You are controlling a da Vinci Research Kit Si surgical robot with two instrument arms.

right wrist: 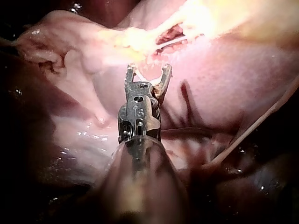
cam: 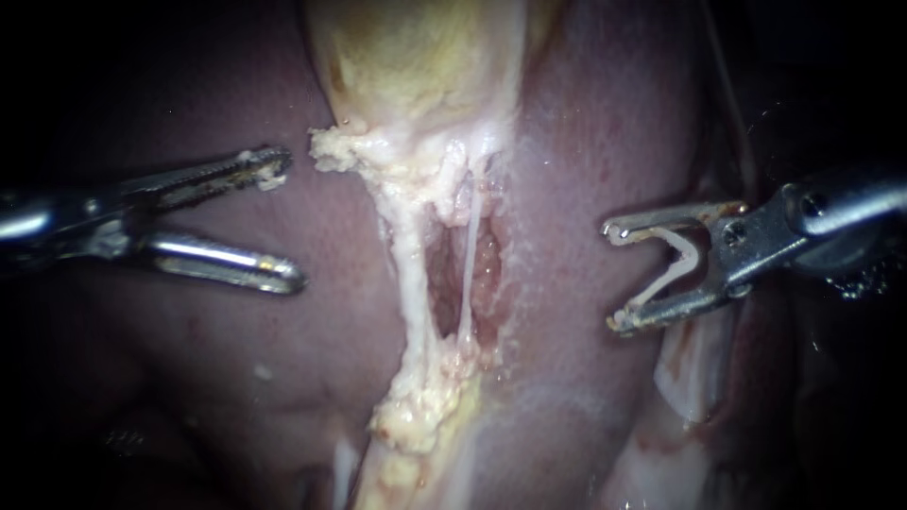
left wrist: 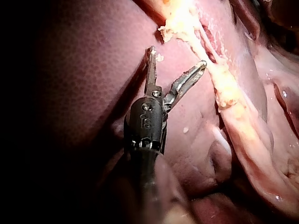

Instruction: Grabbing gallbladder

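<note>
Yellowish gallbladder [cam: 416,66] lies at the upper middle of the endoscope view, against the purple liver [cam: 217,359], with pale strands [cam: 468,264] running down from it. Our left instrument [cam: 288,222] hangs just beside the gallbladder's ragged lower edge. Its hand is open, the 2 jaws spread and empty. Our right instrument [cam: 612,277] sits over the liver on the far side of the strands, its hand likewise gaping and holding an open white clip.
</note>
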